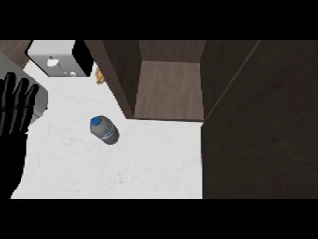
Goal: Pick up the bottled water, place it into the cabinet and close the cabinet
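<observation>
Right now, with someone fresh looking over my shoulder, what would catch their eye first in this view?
Probably the bottled water with its blue cap, alone on the white counter near the middle. Next, the open dark wood cabinet just beyond it to the right, its door filling the right side. The black left hand rests open at the left edge, fingers up.

A single view from the robot's head, looking steeply down on a white counter (120,172). An open dark wood cabinet (168,88) fills the upper middle and right of the frame. The left hand (6,126) enters from the lower left edge. No second view overlaps it.
</observation>
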`<action>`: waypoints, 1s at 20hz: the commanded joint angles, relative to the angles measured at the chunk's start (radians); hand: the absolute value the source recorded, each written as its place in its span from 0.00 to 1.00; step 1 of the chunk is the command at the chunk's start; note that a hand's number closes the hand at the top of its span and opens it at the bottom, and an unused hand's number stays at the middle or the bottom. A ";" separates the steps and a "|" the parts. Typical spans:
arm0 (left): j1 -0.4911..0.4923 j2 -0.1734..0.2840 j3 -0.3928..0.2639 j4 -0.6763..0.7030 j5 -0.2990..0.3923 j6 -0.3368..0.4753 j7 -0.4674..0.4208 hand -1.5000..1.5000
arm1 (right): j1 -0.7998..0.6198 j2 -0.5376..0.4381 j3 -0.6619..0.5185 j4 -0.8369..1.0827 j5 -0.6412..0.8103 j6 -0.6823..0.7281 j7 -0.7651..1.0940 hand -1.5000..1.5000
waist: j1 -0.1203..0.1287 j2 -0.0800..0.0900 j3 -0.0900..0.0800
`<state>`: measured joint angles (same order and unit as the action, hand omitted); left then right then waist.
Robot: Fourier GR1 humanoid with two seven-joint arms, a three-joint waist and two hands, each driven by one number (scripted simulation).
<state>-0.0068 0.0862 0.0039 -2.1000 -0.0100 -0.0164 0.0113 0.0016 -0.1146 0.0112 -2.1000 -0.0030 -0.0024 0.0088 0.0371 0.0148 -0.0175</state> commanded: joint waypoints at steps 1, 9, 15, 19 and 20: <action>-0.040 0.009 0.058 0.024 0.015 0.017 0.017 0.00 | 0.032 0.008 0.028 -0.059 0.004 0.014 0.014 0.00 | -0.039 -0.016 0.017; -0.017 -0.078 -0.005 0.079 0.006 0.089 0.184 0.00 | 0.241 0.046 0.111 -0.160 -0.129 0.060 0.158 0.00 | -0.052 -0.019 0.018; 0.085 -0.086 -0.200 -0.064 -0.090 0.202 0.237 0.00 | 0.367 0.065 0.197 -0.374 -0.105 0.022 0.282 0.00 | -0.041 -0.019 0.017; 0.110 -0.084 -0.204 -0.141 -0.127 0.222 0.340 0.00 | 0.529 0.066 0.216 -0.420 -0.110 0.082 0.186 0.00 | -0.044 -0.019 0.018; 0.123 -0.086 -0.304 -0.111 -0.170 0.307 0.315 0.00 | 0.520 0.051 0.199 -0.397 -0.113 0.102 0.164 0.00 | -0.044 -0.018 0.018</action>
<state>0.0754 0.0034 -0.2001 -2.1767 -0.1178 0.2074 0.2858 0.4339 -0.0664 0.1811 -2.4386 -0.1231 0.0756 0.1906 -0.0069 -0.0035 0.0001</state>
